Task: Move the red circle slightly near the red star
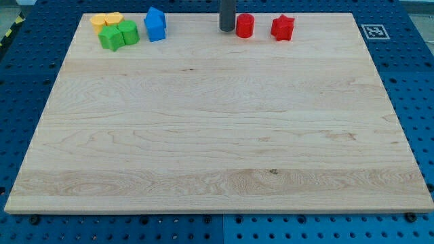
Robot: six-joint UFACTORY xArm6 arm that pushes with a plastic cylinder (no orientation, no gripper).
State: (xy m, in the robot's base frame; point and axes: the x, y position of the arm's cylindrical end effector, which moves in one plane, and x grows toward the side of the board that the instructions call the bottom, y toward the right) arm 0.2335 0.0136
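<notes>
my tip [226, 30] down on the board [203, 135], bare rod, nothing grasped. touching or just beside it at 3 o'clock: red circle [245, 25]. farther at 3 o'clock, apart: red star [282, 28].

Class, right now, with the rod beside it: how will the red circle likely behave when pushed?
The red circle looks squat and flat-based, so probably slides, not tips. Its round side may let it veer off my tip, just to its left. The red star sits close by; a short push probably suffices.
</notes>
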